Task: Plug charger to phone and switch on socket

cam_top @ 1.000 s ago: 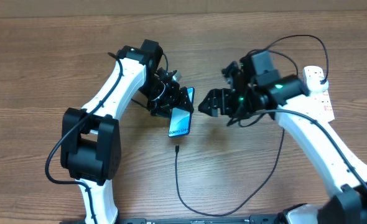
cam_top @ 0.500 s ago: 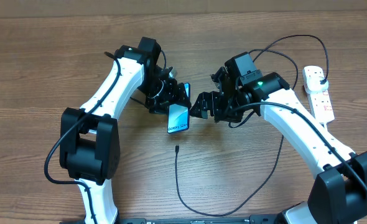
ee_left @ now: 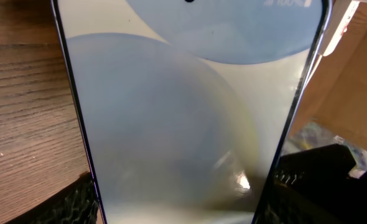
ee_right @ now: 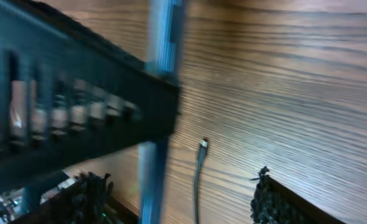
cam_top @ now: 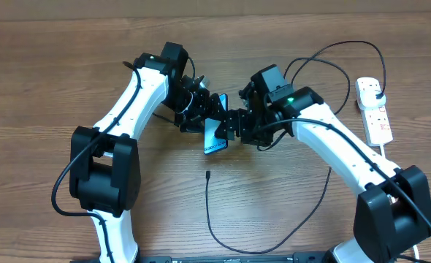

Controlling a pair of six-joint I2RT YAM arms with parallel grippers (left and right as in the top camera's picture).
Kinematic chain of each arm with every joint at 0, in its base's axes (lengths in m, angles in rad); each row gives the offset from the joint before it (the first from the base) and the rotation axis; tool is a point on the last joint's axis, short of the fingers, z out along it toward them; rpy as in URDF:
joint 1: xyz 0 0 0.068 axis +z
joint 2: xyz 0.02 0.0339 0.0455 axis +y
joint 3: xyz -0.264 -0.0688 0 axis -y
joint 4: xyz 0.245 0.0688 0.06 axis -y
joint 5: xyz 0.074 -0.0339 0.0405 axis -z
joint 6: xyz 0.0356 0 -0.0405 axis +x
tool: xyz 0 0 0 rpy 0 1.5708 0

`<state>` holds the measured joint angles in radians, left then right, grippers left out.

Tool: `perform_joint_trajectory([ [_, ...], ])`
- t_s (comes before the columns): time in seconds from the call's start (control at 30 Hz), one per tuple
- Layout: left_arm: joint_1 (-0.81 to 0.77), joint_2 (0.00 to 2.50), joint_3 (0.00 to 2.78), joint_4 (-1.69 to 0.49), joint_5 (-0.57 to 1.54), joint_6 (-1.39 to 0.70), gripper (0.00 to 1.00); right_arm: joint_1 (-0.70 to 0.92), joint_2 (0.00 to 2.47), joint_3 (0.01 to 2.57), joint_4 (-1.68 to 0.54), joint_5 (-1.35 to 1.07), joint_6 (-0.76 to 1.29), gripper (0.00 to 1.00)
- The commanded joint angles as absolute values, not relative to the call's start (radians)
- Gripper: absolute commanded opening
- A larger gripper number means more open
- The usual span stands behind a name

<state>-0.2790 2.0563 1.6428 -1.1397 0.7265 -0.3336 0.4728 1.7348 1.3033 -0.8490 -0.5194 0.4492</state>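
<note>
careful, your left gripper (cam_top: 210,120) clamps the phone (cam_top: 215,137) tilted above the table (cam_top: 47,66), right gripper (cam_top: 234,124) jaws spread around its edge. let left go early and it drops or twists; charger (cam_top: 209,176) tip lies below, unplugged.

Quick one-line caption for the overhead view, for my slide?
Left gripper holds the phone tilted, right gripper open beside it; charger tip lies unplugged on the table.
</note>
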Motion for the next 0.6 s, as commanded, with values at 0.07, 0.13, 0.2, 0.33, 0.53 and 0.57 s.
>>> perform_joint_trajectory([
  [0.07,-0.28,2.053,1.669,-1.139,0.787,-0.301,0.7,0.491,1.736,1.326,-0.831,-0.432,0.561,0.73],
  [0.13,-0.28,2.053,1.669,-1.138,0.787,-0.278,0.7,0.491,1.737,1.325,-0.83,-0.406,0.58,0.72],
  [0.2,-0.28,2.053,1.669,-1.139,0.787,-0.263,0.7,0.492,1.74,1.32,-0.815,-0.413,0.581,0.67],
  [0.33,-0.28,2.053,1.669,-1.134,0.787,-0.257,0.7,0.506,1.745,1.302,-0.782,-0.412,0.607,0.56],
  [0.53,-0.282,2.053,1.669,-1.113,0.787,-0.258,0.7,0.541,1.745,1.295,-0.764,-0.413,0.606,0.49],
  [0.57,-0.282,2.053,1.669,-1.113,0.787,-0.258,0.7,0.547,1.745,1.295,-0.761,-0.412,0.607,0.49],
])
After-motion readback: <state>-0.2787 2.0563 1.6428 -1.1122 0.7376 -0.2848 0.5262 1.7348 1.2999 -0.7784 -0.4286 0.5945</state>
